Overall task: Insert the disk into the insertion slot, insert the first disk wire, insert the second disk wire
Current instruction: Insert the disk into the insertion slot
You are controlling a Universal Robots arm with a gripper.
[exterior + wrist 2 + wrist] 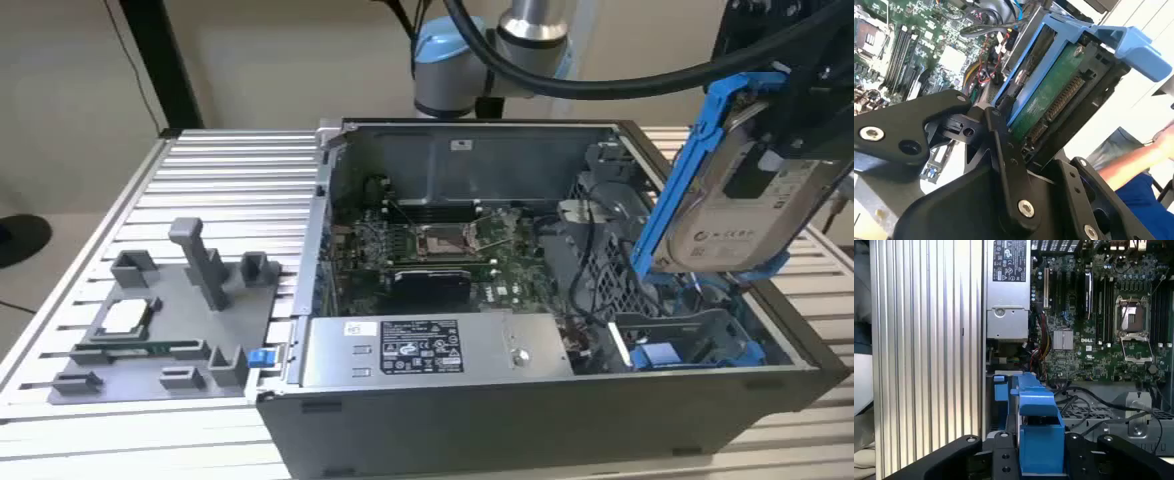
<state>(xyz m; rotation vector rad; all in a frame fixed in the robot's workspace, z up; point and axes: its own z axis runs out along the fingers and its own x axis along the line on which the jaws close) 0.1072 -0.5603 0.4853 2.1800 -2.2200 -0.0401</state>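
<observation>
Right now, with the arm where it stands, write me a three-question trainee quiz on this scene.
1. True or false: the disk already sits in the insertion slot.
2. Pick one: the claw is shut on A) the disk, B) a loose cable, C) a circuit board.
3. Fill the gap: in the exterior view, the grey tray lies on the view's ___ side of the computer case.

Key: 1 false, the disk hangs tilted above the open case, clear of the slot. 2 A. 3 left.
</observation>
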